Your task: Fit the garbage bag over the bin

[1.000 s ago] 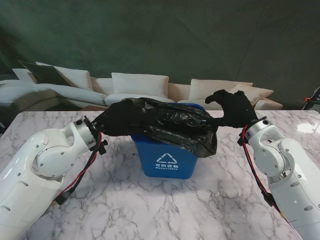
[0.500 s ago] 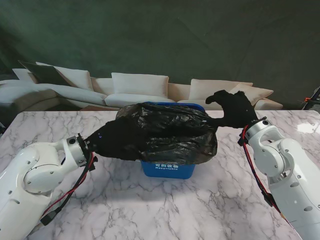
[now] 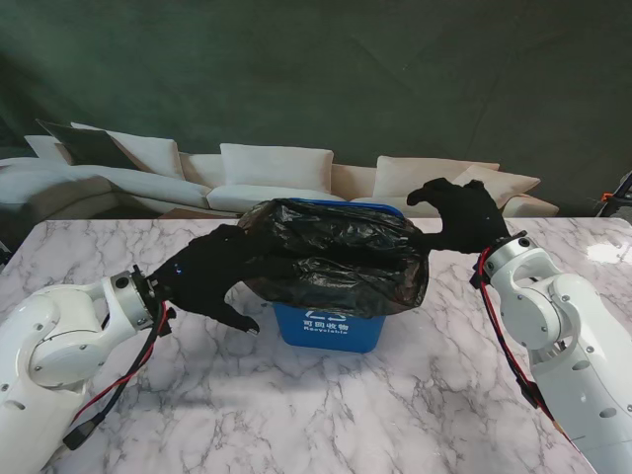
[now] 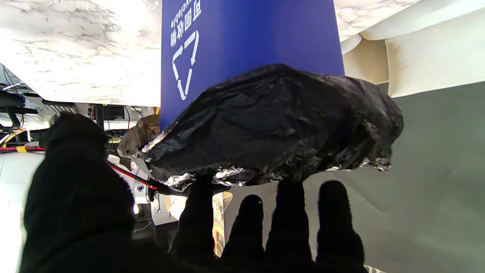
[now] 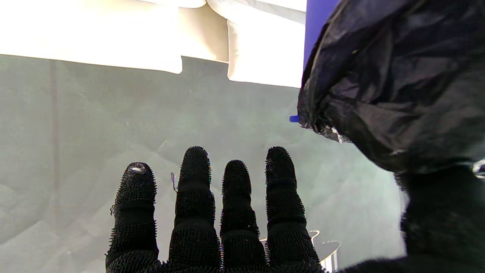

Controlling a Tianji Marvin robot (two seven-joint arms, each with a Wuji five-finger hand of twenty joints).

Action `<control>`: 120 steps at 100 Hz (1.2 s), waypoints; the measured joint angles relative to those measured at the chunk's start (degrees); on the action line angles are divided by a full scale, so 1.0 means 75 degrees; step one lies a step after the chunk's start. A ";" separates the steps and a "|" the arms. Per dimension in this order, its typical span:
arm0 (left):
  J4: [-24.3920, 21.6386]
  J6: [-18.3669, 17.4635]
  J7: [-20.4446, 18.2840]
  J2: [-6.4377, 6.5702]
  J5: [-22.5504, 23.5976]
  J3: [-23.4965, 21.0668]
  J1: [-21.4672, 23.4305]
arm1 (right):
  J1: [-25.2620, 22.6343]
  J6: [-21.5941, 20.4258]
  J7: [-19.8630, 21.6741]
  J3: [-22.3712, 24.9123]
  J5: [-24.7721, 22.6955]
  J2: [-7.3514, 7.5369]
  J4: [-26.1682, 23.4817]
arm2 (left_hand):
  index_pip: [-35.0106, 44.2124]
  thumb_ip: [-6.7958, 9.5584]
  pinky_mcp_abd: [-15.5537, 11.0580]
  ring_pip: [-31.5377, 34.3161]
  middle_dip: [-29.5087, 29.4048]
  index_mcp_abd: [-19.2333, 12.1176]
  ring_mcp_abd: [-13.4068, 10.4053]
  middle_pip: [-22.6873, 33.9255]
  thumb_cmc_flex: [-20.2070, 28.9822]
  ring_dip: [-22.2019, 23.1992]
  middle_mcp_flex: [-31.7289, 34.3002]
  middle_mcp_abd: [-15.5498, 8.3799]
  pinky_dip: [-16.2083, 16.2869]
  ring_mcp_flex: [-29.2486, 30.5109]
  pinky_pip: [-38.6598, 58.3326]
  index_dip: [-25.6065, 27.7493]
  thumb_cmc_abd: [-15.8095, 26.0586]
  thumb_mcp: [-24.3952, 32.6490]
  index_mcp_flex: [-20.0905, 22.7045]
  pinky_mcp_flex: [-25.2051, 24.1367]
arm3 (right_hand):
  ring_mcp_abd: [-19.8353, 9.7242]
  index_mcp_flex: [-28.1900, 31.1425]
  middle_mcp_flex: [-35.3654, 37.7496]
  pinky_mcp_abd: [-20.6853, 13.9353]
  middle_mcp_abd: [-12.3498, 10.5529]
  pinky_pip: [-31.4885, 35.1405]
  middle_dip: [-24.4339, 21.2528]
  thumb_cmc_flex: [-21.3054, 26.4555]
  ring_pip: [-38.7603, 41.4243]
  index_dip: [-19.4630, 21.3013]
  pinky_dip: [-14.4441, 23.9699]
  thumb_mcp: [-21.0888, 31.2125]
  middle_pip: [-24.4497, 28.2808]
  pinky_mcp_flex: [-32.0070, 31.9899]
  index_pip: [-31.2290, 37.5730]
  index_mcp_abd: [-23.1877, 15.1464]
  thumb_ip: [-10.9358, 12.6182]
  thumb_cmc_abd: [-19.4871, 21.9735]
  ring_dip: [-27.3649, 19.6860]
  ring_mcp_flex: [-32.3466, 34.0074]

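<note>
A blue recycling bin (image 3: 326,328) stands upright mid-table, its mouth covered by a crumpled black garbage bag (image 3: 341,255) that hangs partway down the front. My left hand (image 3: 209,278) is at the bag's left edge with fingers spread, holding nothing. In the left wrist view its fingertips (image 4: 288,189) reach the bag's hem (image 4: 280,121) beside the bin wall (image 4: 246,38). My right hand (image 3: 462,215) hovers at the bag's right side, its four fingers (image 5: 212,212) straight in open air. Its thumb (image 5: 439,220) rests against the bag (image 5: 398,76).
The marble table (image 3: 395,415) stretches toward me in front of the bin. Past its far edge stands a white sofa (image 3: 276,168) with cushions, against a dark green backdrop. Both white forearms lie low at the table's left and right sides.
My left hand drew the bag's left side down and toward me over the bin, then spread its fingers off it. The bag hangs lower over the front. The right hand stayed put.
</note>
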 measured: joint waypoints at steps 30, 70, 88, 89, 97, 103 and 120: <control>-0.0101 0.0188 0.0374 -0.0081 -0.0520 -0.0079 0.0076 | -0.0002 0.0038 -0.0009 0.0008 -0.0030 0.0000 -0.0007 | 0.2799 -0.0001 -0.0009 0.0390 0.1148 0.0016 0.0028 0.0971 0.0009 0.0484 0.0958 -0.0033 0.0205 0.0255 0.0743 0.2090 0.0376 -0.0014 0.1659 0.0259 | 0.0000 0.0000 -0.0003 0.0000 0.0002 0.0000 0.0000 0.0071 0.0000 -0.0063 0.0000 -0.0092 0.0000 0.0000 0.0000 0.0000 0.0000 0.0055 0.0000 0.0000; -0.0191 0.0695 -0.0050 -0.0093 -0.1130 0.0187 -0.0110 | 0.0003 0.0044 -0.0012 0.0005 -0.0059 0.0002 0.0005 | 0.1244 -0.0001 -0.0009 0.0669 0.1470 0.0155 0.0045 0.0966 0.0032 0.0973 0.0082 0.0000 0.0483 0.0120 0.1202 0.1706 0.1022 -0.0042 -0.0723 0.0292 | 0.0000 0.0000 -0.0006 0.0000 0.0003 0.0000 -0.0008 0.0073 0.0000 -0.0064 0.0000 -0.0171 0.0000 0.0000 0.0000 0.0000 0.0000 0.0055 0.0000 0.0000; -0.0159 0.0968 0.0077 -0.0108 -0.1698 0.0462 -0.0359 | 0.0000 0.0052 -0.0016 0.0005 -0.0060 0.0002 0.0009 | 0.0901 -0.0001 -0.0009 0.0642 0.1440 0.0238 0.0048 0.1044 0.1213 0.0750 0.0657 -0.0088 0.0487 0.0132 0.1202 0.1337 0.1503 -0.0075 -0.0234 0.0292 | 0.0000 0.0000 -0.0090 0.0000 0.0004 0.0000 -0.0009 0.0254 0.0000 -0.0065 0.0000 -0.0197 0.0000 0.0000 0.0000 0.0000 0.0000 0.0055 0.0000 0.0000; -0.0156 0.0974 0.0057 -0.0108 -0.1721 0.0478 -0.0381 | 0.0000 0.0053 -0.0017 0.0005 -0.0060 0.0002 0.0009 | 0.0901 -0.0001 -0.0009 0.0623 0.1429 0.0251 0.0046 0.1057 0.1276 0.0703 0.0734 -0.0149 0.0486 0.0133 0.1202 0.1331 0.1503 -0.0119 -0.0224 0.0292 | 0.0000 0.0000 -0.0090 0.0000 0.0004 0.0000 -0.0009 0.0254 0.0000 -0.0065 0.0000 -0.0197 0.0000 0.0000 0.0000 0.0000 0.0000 0.0055 0.0000 0.0000; -0.0134 0.1013 -0.0380 -0.0105 -0.1811 0.0602 -0.0593 | 0.0000 0.0064 -0.0023 0.0005 -0.0059 0.0002 0.0011 | 0.0859 -0.0001 -0.0009 0.0410 0.1237 0.0263 -0.0025 0.1042 0.1289 0.0463 0.0758 -0.0163 0.0468 0.0133 0.1138 0.1225 0.1497 -0.0082 -0.0223 0.0292 | 0.0000 0.0000 -0.0090 0.0000 0.0004 0.0000 -0.0009 0.0254 0.0000 -0.0066 0.0000 -0.0197 0.0000 0.0000 0.0000 0.0000 0.0000 0.0055 0.0000 0.0000; -0.0108 0.1041 -0.0844 -0.0077 -0.1830 0.0703 -0.0766 | 0.0004 0.0068 -0.0029 0.0005 -0.0058 0.0002 0.0017 | 0.0686 0.0025 -0.0010 0.0180 0.0815 0.0263 -0.0087 0.0664 0.1279 0.0168 0.0731 -0.0163 0.0374 0.0133 0.0928 0.1038 0.1482 -0.0082 -0.0222 0.0278 | 0.0000 0.0000 -0.0090 0.0000 0.0004 0.0000 -0.0010 0.0254 0.0000 -0.0066 0.0000 -0.0202 0.0000 0.0000 0.0000 0.0000 0.0000 0.0055 0.0000 -0.0006; 0.0270 0.1357 -0.1156 0.0052 -0.2222 0.1116 -0.1093 | 0.0023 0.0078 -0.0063 -0.0006 -0.0019 -0.0002 0.0032 | 0.0495 0.0026 -0.0014 0.0023 0.0198 0.0271 -0.0091 0.0384 0.0573 -0.0127 0.0656 -0.0146 0.0290 0.0133 0.0779 0.0758 0.1163 -0.0066 0.0157 0.0267 | 0.0000 0.0000 -0.0090 0.0000 0.0004 0.0000 -0.0011 0.0254 0.0000 -0.0067 0.0000 -0.0223 0.0000 0.0000 0.0000 0.0000 0.0000 0.0126 0.0000 -0.0013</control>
